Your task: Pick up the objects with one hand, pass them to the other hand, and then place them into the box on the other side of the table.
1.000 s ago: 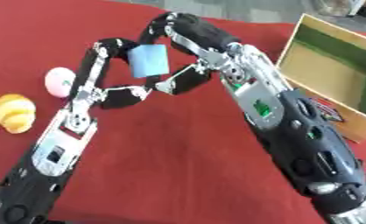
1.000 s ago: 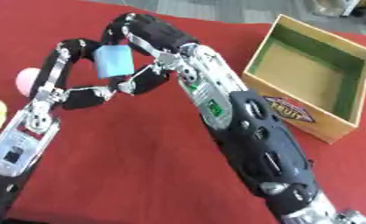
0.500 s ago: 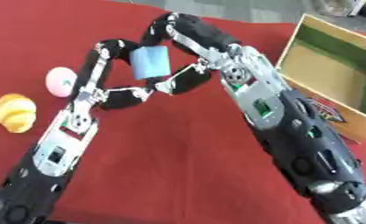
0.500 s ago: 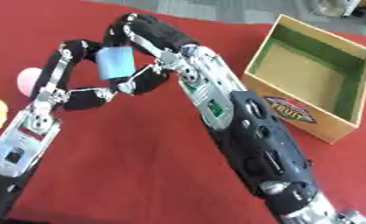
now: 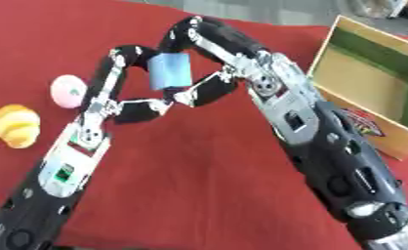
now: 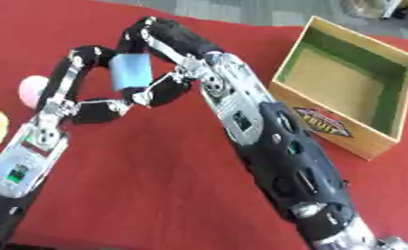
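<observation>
meeting above the red table (image 5: 199,185), both hands close on one light blue cube (image 5: 170,71). the left hand (image 5: 126,80) curls its fingers and thumb around the cube's left side; the right hand (image 5: 209,58) wraps it from the right. the cube is off the table, left of the box (image 6: 348,93). a pink ball (image 5: 68,91) and yellow croissant (image 5: 17,125) lie far left.
</observation>
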{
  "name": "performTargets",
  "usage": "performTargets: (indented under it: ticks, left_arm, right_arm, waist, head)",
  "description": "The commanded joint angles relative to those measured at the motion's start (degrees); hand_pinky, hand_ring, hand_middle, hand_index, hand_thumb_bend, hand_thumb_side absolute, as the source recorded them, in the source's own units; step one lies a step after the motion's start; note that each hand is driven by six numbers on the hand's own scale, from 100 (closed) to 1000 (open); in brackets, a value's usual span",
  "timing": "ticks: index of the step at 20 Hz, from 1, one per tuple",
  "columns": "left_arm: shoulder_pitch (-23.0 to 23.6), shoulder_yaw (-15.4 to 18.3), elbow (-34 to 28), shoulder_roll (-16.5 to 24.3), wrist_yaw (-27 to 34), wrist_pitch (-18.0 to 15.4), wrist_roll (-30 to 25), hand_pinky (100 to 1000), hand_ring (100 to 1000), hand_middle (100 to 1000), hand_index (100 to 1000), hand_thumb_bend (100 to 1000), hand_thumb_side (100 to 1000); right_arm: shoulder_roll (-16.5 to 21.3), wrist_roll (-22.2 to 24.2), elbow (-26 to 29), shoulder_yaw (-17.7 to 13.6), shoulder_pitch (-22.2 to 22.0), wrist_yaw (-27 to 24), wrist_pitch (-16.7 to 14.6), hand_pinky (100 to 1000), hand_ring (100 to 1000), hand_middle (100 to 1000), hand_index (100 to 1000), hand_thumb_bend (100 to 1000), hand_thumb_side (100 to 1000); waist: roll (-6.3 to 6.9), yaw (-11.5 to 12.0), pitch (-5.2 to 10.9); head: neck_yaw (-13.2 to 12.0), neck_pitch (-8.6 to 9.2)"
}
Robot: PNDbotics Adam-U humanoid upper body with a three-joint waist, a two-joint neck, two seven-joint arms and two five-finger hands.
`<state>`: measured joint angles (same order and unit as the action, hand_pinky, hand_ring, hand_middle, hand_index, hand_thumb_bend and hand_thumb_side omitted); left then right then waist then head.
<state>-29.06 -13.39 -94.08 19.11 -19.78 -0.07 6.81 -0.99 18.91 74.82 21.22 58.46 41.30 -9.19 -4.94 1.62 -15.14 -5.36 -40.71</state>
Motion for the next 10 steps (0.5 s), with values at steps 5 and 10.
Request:
performTargets:
  ticks: [5,10]
  left_arm:
    - [-1.21,-0.27,-2.09,0.18,-4.12,-1.69,-2.64,826,615,662,761,643,100]
    - [-1.12,-0.01,-2.02,0.20,-6.94,-1.74,-3.05,832,577,681,829,790,134]
  right_arm:
    - [1.27,1.13,0.27,-0.38,0.81,0.09,-0.57,712,669,375,560,365,100]
    - [1.65,1.62,0.78,-0.41,0.90,-0.05,-0.95,711,665,370,553,369,100]
  waist:
    - [0.82,-0.17,0.67]
    - [0.83,-0.32,0.71]
  head:
    - [0.24,0.09]
    - [0.29,0.11]
